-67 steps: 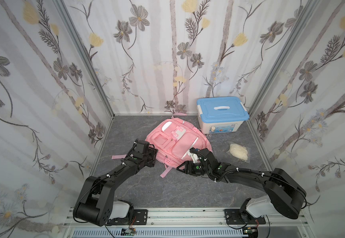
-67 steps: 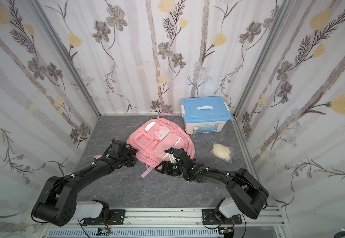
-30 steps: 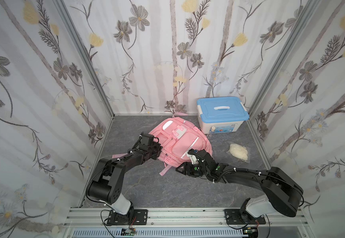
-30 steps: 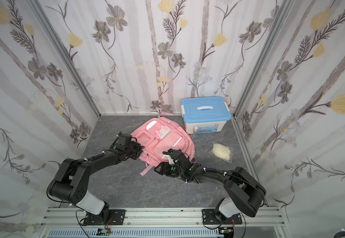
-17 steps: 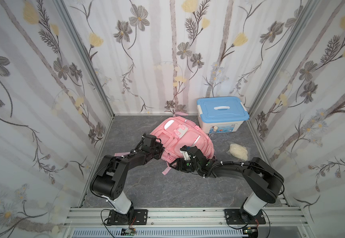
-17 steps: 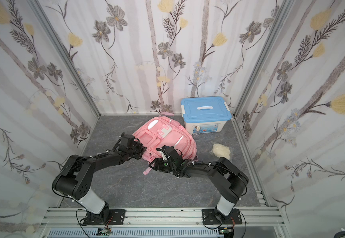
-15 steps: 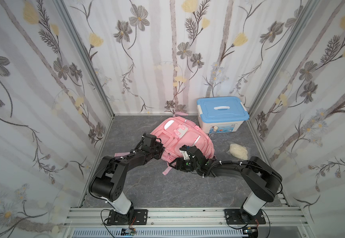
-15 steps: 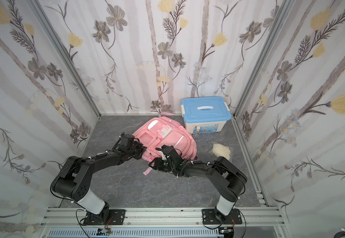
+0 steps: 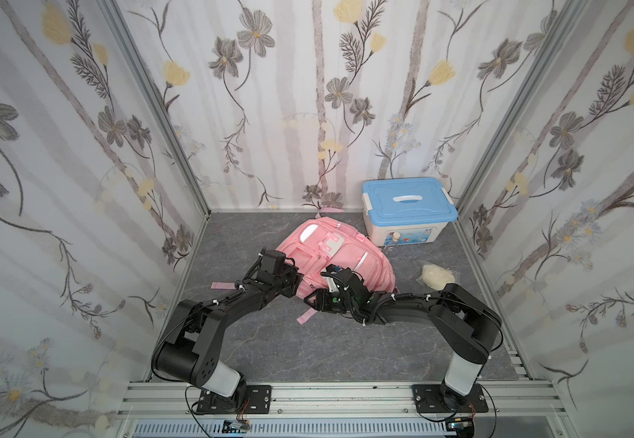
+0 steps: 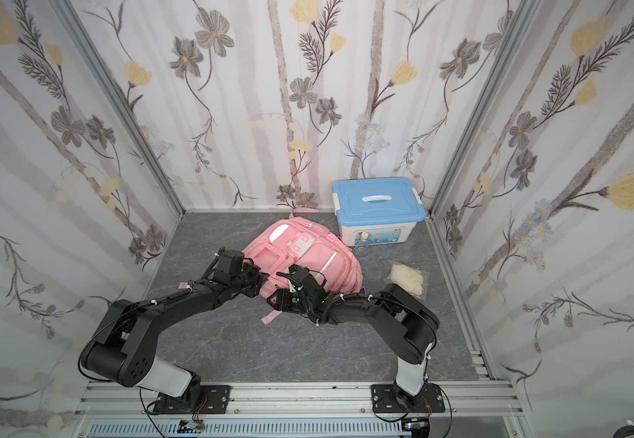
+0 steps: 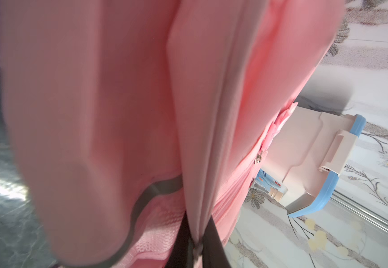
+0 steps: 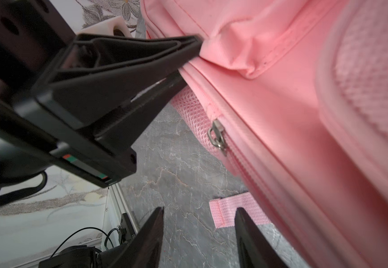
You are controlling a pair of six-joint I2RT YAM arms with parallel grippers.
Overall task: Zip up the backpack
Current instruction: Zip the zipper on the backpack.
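Okay, backpack (image 9: 336,252) lies face-up on the floor (image 9: 270,341), centre toward 12 o'clock, with the box (image 9: 408,212) close at its 2 o'clock. At its 8 o'clock edge the left gripper (image 12: 196,45) is clenched on a fold of pink fabric. At 7 o'clock the right gripper (image 12: 199,210) has fingers apart, grasping nothing, with the strap end (image 12: 232,208) lying beyond them. The zipper pull (image 12: 217,137) is near the left grip, untouched.
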